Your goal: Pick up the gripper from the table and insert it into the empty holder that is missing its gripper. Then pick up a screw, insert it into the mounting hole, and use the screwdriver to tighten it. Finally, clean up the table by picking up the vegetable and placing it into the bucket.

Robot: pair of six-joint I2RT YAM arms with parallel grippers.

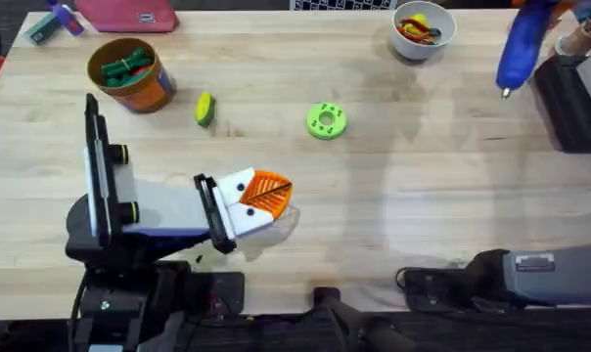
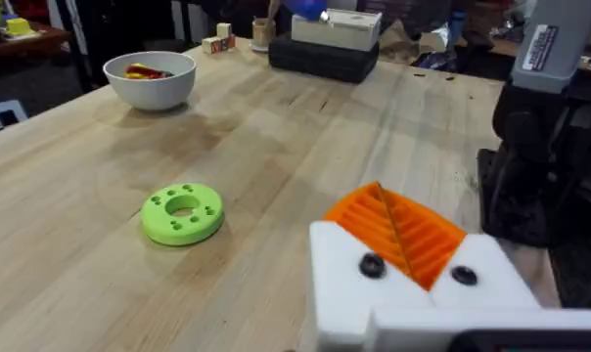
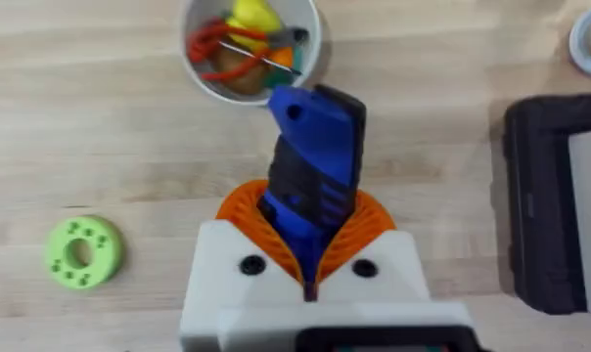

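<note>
Overhead, the blue screwdriver [image 3: 310, 176] is held clamped in the right claw [image 3: 310, 256], raised near the white bowl [image 1: 424, 29]. The left claw [image 1: 266, 194] is closed, empty, over the surface [image 1: 423, 176]; the vegetable [image 1: 205, 109] lies beside the bucket [image 1: 130, 74].

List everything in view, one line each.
the bucket: 1, orange, far left of table, green items inside
the vegetable: 1, yellow-green, just right of the bucket
disc: 1, green with holes, table centre
bowl: 1, white, far centre-right, mixed coloured pieces inside
the screwdriver: 1, blue, far right, held above the table
case: 1, black, right edge
pouch: 1, pink-red, far left edge
table: 1, light wood
left claw: 1, white with orange pads, near left, shut, holding nothing
right claw: 1, white with orange pads, shut on the screwdriver
</note>
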